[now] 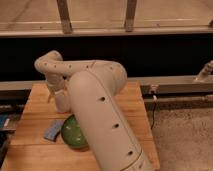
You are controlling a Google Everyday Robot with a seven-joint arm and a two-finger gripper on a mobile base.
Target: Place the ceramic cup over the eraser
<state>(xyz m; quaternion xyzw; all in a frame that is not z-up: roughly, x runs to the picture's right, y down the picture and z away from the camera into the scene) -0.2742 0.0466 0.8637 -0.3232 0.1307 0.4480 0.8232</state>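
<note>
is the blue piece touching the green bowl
Cannot tell: camera view shows the blue piece right beside the green bowl, no plain gap; the gripper is farther back over the table.

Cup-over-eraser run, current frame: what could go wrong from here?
1. The arm hides much of the wooden table. The pale-blue eraser shows but the cup can't be made out, so alignment can't be checked from this view.
2. The gripper hangs low over the table's back left. The green bowl and pale-blue piece lie close beside the arm, so a sweep could knock them.

High near view, facing down — tool (54, 95) far-left
</note>
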